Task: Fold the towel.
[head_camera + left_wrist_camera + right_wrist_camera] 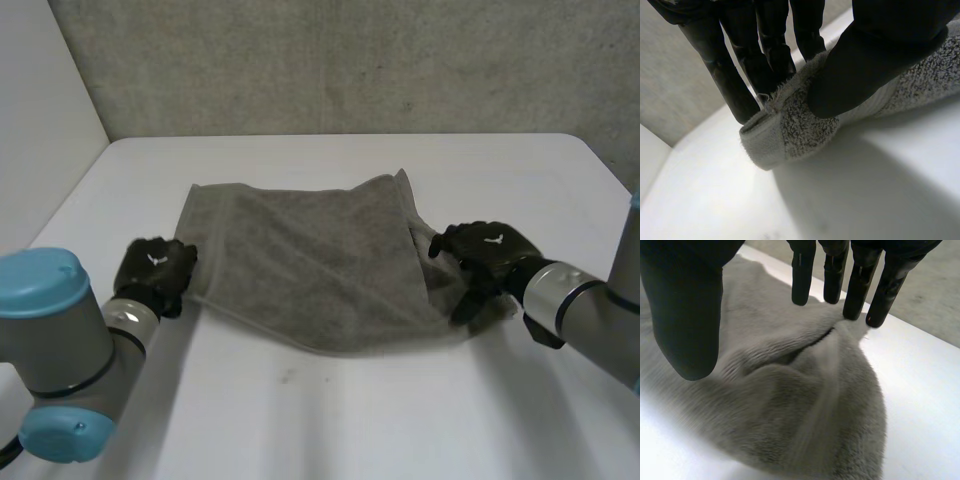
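The grey terry towel (320, 270) is one even mid grey with no print, its only marking a paler woven band (879, 104) beside the hem. The matt black left robot hand (155, 270) and the matt black right robot hand (485, 250) each carry a small white mark on the back, and the silver-grey left arm (50, 350) has light-blue caps. The smooth table (350, 420) is plain white, and the rough wall (350, 60) behind it is speckled grey.
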Motion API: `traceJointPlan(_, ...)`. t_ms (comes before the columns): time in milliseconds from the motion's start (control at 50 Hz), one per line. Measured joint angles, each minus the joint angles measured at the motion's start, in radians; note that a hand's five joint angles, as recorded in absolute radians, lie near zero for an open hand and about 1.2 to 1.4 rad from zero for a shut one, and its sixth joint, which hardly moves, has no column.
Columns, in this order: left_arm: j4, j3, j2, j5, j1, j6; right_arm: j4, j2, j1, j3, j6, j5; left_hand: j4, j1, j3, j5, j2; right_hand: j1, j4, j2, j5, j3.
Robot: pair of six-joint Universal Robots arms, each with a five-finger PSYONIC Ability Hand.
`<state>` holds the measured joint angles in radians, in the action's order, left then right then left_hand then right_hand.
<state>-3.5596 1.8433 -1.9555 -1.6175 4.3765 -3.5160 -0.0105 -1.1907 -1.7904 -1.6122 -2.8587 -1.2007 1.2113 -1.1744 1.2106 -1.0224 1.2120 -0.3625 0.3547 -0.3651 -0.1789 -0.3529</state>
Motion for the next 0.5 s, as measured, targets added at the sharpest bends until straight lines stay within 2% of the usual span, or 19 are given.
traceJointPlan(100,0.008,-0.006,0.068,-0.004,0.039,-0.001,-0.035,-0.007,0.063,0.022,-0.066,0.009,0.004,0.0,0.004,-0.005,0.004,0.01,-0.037,0.004,0.025,0.029)
traceJointPlan(240,0.022,-0.008,0.119,-0.004,0.095,-0.002,-0.092,-0.014,0.127,0.029,-0.044,0.044,0.005,-0.005,0.004,-0.008,0.005,0.009,-0.037,0.004,0.025,0.029)
traceJointPlan(360,0.043,-0.004,0.137,-0.002,0.143,-0.001,-0.153,0.001,0.182,0.014,0.178,0.126,0.005,-0.005,0.005,-0.008,0.005,0.005,0.001,0.001,-0.019,-0.002)
traceJointPlan(500,0.05,0.002,0.135,-0.002,0.163,0.001,-0.155,0.051,0.201,0.011,0.366,0.171,0.005,-0.005,0.005,-0.008,0.005,-0.066,0.082,0.001,-0.066,-0.077)
